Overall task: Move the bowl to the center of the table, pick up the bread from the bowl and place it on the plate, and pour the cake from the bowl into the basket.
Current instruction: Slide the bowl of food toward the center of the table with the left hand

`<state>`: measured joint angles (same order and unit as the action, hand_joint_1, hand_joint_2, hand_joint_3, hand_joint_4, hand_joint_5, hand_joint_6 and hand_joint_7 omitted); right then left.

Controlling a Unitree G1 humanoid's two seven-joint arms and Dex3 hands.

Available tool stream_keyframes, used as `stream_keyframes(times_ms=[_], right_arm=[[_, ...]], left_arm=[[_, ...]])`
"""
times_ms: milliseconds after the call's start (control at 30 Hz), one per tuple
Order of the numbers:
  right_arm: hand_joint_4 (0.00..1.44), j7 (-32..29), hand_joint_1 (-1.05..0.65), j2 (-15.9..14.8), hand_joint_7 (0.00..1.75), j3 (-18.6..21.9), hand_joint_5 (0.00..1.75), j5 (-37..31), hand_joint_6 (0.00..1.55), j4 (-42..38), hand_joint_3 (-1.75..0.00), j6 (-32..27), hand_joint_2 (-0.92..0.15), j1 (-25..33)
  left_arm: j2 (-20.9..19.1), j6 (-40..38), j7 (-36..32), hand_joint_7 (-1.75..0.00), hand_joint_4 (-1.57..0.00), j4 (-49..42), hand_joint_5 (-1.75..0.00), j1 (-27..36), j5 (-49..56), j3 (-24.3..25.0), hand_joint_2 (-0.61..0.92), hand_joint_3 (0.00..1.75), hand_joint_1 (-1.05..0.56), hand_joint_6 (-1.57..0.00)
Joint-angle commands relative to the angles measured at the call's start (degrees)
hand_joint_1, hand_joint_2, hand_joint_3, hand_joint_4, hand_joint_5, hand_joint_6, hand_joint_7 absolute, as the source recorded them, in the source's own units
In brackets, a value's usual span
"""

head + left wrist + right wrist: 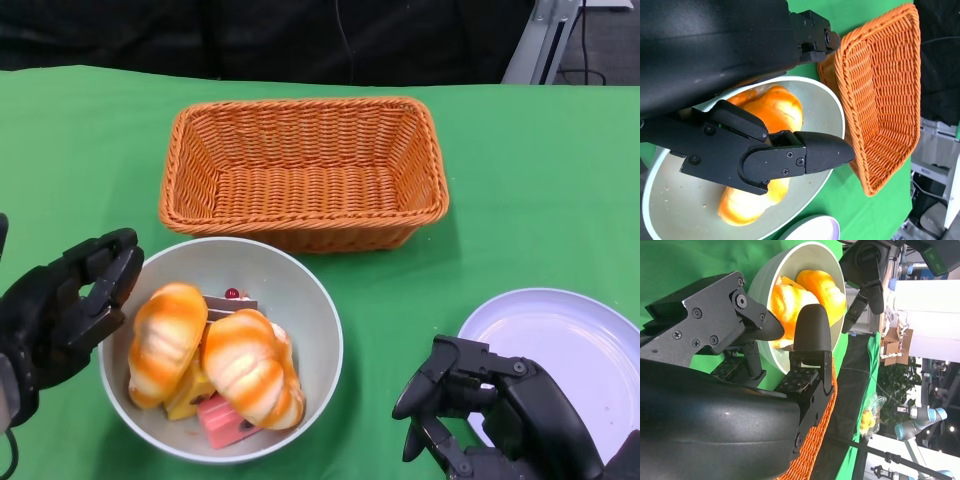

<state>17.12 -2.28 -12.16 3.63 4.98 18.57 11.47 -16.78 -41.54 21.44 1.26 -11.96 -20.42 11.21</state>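
We see the green bench (520, 180) carrying a wicker basket (303, 170) at twelve o'clock. Just below it at seven o'clock sits the bowl (300, 300), with two bread rolls (250, 365) on cake pieces (225, 420). A plate (570, 340) lies at four o'clock. Left hand (70, 310) beside the bowl's rim, fingers apart, holding nothing; right hand (480, 400) beside the plate, fingers nearly closed, empty.
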Motion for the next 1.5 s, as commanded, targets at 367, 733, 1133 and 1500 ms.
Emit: stream_keyframes(times_ms=[367,733,1133,1500], right_arm=[[0.87,-1.39,0.0,0.6,1.18,-0.6,1.31,-0.25,0.79,1.2,-1.12,-0.74,-0.56,0.52],[0.87,-1.88,-0.01,0.77,1.19,-0.93,1.32,-0.55,0.79,1.3,-1.08,-0.53,-0.58,0.48],[0.88,-2.11,-0.01,0.55,1.21,-1.03,1.33,-0.27,0.78,2.23,-1.05,-2.05,-0.59,0.38],[0.88,-2.45,-0.01,0.51,1.22,-0.93,1.32,-0.69,0.78,1.82,-1.03,-1.38,-0.59,0.29]], left_arm=[[2.89,-1.87,-3.24,0.0,0.0,1.69,0.0,0.73,-0.77,-0.58,0.92,0.59,-0.78,0.0],[4.8,-3.24,-6.11,0.0,0.0,3.91,0.0,1.4,-0.17,-2.85,0.92,0.6,-0.79,0.0],[8.34,-3.27,-8.81,0.0,0.0,4.23,0.0,1.5,-0.21,-4.3,0.92,0.58,-0.78,0.0],[8.92,-1.96,-9.39,0.0,0.0,5.13,0.0,2.58,0.79,-5.79,0.92,0.6,-0.76,0.0]])
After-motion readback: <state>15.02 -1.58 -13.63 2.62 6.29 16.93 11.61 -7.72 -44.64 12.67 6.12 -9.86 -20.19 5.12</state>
